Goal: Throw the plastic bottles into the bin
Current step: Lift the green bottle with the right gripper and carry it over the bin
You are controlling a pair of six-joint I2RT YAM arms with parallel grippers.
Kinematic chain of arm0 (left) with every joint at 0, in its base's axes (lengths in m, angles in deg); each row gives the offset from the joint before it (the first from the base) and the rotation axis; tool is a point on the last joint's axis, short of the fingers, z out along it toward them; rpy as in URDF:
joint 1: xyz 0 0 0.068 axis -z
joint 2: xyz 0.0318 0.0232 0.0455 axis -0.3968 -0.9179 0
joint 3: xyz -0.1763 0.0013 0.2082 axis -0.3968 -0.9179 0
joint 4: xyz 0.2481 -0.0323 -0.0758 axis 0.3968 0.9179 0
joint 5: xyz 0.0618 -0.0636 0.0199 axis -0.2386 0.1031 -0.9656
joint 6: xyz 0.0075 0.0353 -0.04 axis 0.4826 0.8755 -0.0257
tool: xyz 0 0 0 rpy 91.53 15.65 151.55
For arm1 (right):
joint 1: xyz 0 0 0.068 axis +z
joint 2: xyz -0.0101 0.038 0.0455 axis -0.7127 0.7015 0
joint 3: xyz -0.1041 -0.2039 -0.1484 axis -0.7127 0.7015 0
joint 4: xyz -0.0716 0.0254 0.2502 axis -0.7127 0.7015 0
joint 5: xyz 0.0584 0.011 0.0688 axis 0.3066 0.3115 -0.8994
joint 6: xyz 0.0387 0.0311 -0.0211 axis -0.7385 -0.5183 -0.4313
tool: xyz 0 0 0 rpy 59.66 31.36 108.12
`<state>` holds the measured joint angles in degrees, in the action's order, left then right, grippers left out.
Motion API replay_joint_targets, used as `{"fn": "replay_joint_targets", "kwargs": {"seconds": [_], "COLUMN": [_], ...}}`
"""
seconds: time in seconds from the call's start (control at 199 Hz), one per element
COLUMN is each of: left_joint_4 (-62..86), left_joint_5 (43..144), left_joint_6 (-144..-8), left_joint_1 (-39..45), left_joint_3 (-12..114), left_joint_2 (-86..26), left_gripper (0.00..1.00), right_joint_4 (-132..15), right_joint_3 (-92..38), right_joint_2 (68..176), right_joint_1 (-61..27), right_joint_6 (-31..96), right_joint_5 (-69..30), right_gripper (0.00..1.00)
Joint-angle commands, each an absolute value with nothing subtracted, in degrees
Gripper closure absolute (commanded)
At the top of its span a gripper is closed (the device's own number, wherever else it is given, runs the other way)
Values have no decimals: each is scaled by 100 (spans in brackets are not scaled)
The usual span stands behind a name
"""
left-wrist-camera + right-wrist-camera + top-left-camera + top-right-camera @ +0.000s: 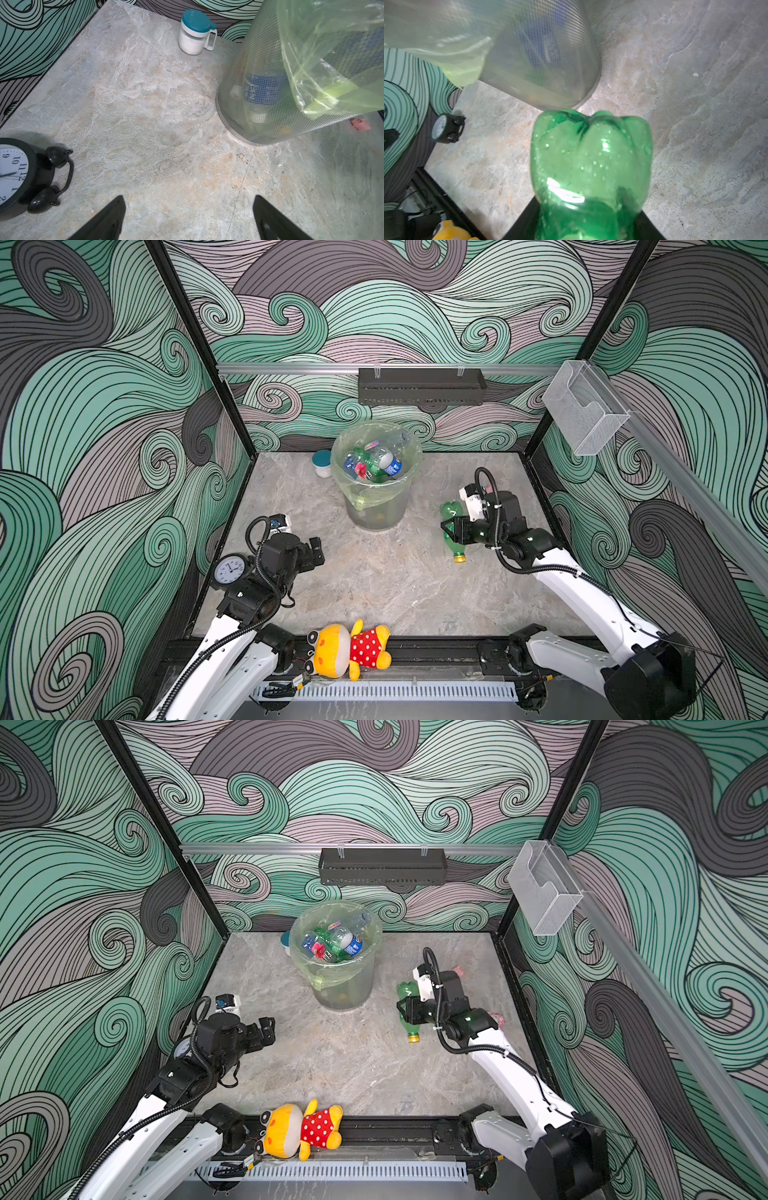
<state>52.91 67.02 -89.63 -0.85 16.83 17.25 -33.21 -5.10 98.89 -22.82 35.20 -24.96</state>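
Fingers [525, 226] of the right gripper [451, 531] were clamped against both sides of a green translucent plastic bottle with a yellow cap [451, 510], gripping its body near the lobed base [591, 145]. In both top views this bottle lay roughly level, its cap [413, 1038] pointing towards the near edge and its base towards the far wall. Whether it touched the grey marble-patterned tabletop [395, 585] could not be determined. The bottle was to the right of the round grey mesh bin [376, 514] and apart from it.

A pale yellow-green plastic bag [358, 498] lined the bin and was folded over its rim. Several plastic bottles [376, 464], clear with blue labels and green, lay inside.

Fingers [112, 218] of the left gripper [316, 549] were spread wide with nothing between them, above bare tabletop to the left of the bin. A black twin-bell alarm clock [12, 176] stood beside the left arm. A squat white jar with a teal lid [195, 31] stood just left of the bin by the far wall. A yellow plush toy in a red dotted dress [349, 649] lay at the near edge
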Motion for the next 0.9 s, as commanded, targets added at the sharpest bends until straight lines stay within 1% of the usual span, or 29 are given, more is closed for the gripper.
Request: {"fn": "replay_joint_targets", "kwargs": {"seconds": [0.0, 0.141, 0.166, 0.191, 0.246, 0.301, 0.356, 0.472, 0.532, 0.753, 0.898], "left_joint_4": [5205, 5194, 5194, 5200, 5201, 5215, 5259, 5261, 5217, 5025, 4870], "left_joint_5": [6719, 6761, 6770, 6771, 6790, 6797, 6809, 6817, 6813, 6848, 6925], "left_joint_6": [-9051, -9105, -9123, -9133, -9151, -9145, -9147, -9126, -9099, -9060, -9047], "left_joint_1": [-124, -123, -126, -128, -126, -129, -128, -125, -125, -124, -128], "left_joint_3": [1654, 1654, 1654, 1654, 1653, 1670, 1709, 1724, 1699, 1664, 1670], "left_joint_2": [1771, 1772, 1774, 1778, 1794, 1781, 1778, 1762, 1740, 1445, 1249], "left_gripper": [3, 3, 3, 3, 3, 3, 3, 3, 3, 3, 3], "right_joint_4": [-3261, -3292, -3300, -3327, -3330, -3217, -3159, -3382, -3468, -3579, -3602], "right_joint_3": [-1746, -3846, -4228, -4583, -5277, -5823, -6075, -5771, -5478, -4176, -3607], "right_joint_2": [10302, 11613, 11887, 12135, 12649, 13023, 13212, 13058, 12857, 11846, 11327], "right_joint_1": [-2128, -1858, -1819, -1781, -1737, -1700, -1675, -1665, -1674, -1762, -1912], "right_joint_6": [3781, 3854, 3826, 3769, 3637, 3603, 3608, 3715, 3787, 3975, 3928], "right_joint_5": [-2843, -3010, -2991, -2948, -2869, -2857, -2770, -2723, -2662, -2268, -2141], "right_gripper": [51, 49, 46, 40, 32, 27, 23, 15, 13, 9, 9]}}
